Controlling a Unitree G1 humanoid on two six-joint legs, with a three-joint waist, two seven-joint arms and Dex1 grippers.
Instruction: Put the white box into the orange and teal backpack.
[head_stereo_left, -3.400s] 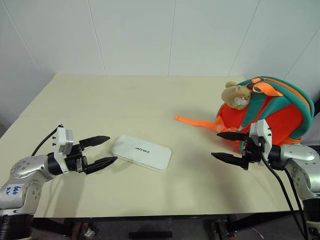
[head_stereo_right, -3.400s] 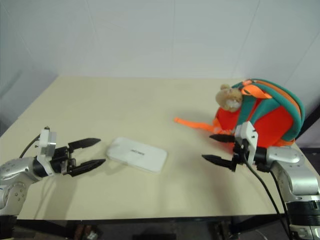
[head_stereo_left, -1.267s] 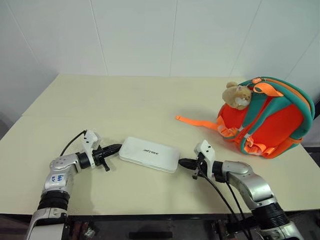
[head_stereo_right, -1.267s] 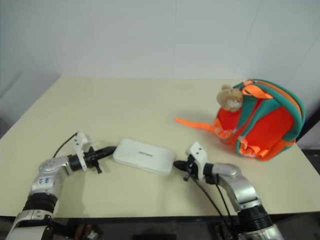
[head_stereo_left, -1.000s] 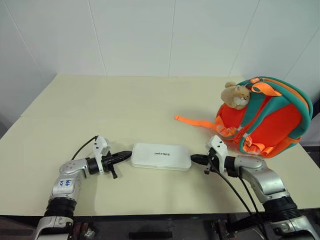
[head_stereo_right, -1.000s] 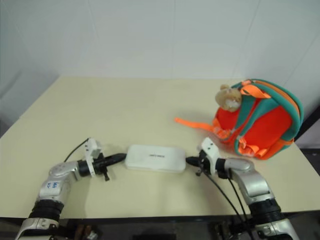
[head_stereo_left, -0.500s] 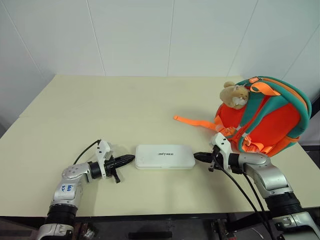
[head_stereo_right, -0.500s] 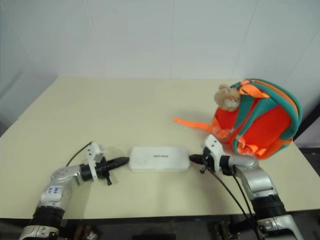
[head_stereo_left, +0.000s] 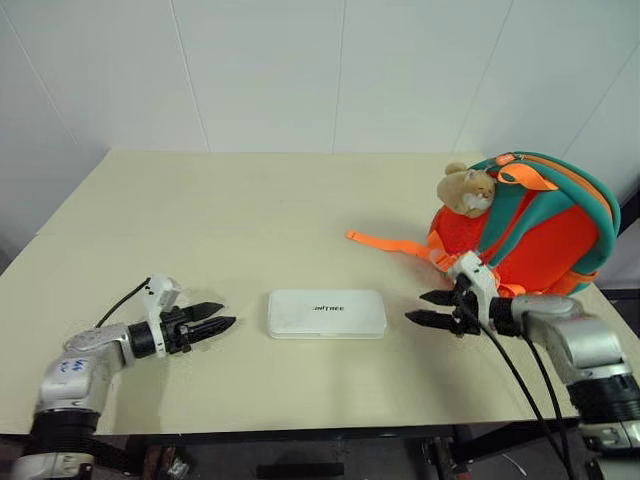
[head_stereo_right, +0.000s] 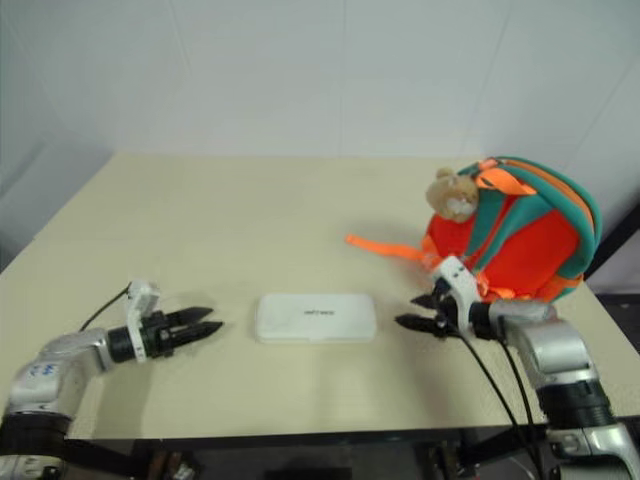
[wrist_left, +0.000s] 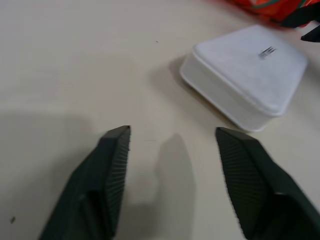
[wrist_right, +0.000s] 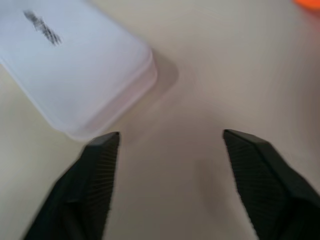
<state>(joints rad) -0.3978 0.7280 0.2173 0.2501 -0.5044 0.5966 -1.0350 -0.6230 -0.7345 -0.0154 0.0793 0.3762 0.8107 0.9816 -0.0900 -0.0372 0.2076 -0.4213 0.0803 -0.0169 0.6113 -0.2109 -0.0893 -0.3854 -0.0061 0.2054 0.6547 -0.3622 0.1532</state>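
White box (head_stereo_left: 326, 314) is laid flat on the cream table (head_stereo_left: 250, 210), between the two grippers and touched by neither. The left gripper (head_stereo_left: 213, 323) is half open, empty, a short gap from one short end. The right gripper (head_stereo_left: 428, 308) is likewise parted and empty beyond the other end. Just behind the right gripper, the orange and teal backpack (head_stereo_left: 545, 235) is seen upright, a tan plush bear (head_stereo_left: 468, 189) attached.

I see the white box (head_stereo_left: 326, 313) lying flat between my two parted grippers, touching neither; the orange and teal backpack (head_stereo_left: 540, 235) stands just beyond my right one.
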